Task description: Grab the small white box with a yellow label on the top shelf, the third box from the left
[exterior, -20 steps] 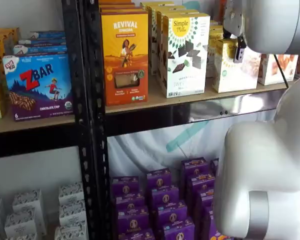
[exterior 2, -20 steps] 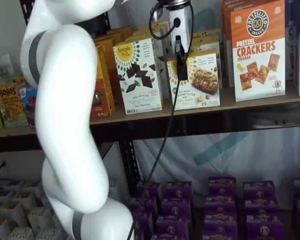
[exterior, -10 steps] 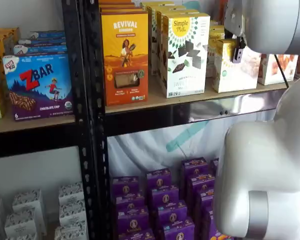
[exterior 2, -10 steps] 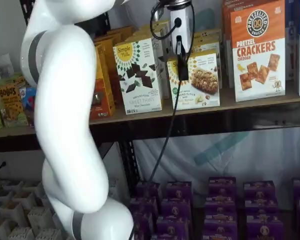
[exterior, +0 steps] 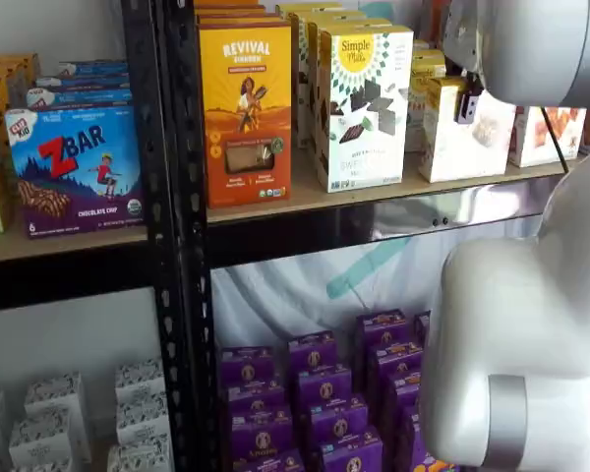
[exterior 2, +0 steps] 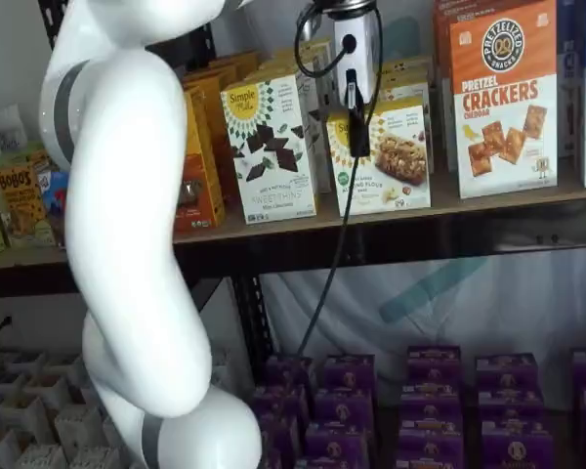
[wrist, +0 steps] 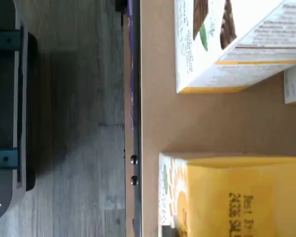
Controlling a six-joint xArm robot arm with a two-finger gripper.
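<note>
The small white box with the yellow sunburst logo stands on the top shelf (exterior: pixel 305 202) in both shelf views (exterior: pixel 477 143) (exterior 2: pixel 396 161), slightly tilted. My gripper (exterior 2: pixel 355 132) hangs over it from above. One black finger lies against the box's front face, also seen in a shelf view (exterior: pixel 466 103); the other finger is hidden behind the box. The gripper is shut on the box. In the wrist view the box's yellow top (wrist: pixel 237 197) sits close under the camera, at the front edge of the tan board (wrist: pixel 153 123).
A taller white box with dark chocolate pieces (exterior: pixel 364 108) (exterior 2: pixel 269 142) stands just left of it, and an orange Revival box (exterior: pixel 246 98) further left. A pretzel cracker box (exterior 2: pixel 503 98) stands to the right. Purple boxes (exterior: pixel 315 393) fill the lower shelf. A black upright (exterior: pixel 172 197) stands at the left.
The gripper finger has stayed on the box's front face. The small white box has shifted a little to the right and tilted slightly.
</note>
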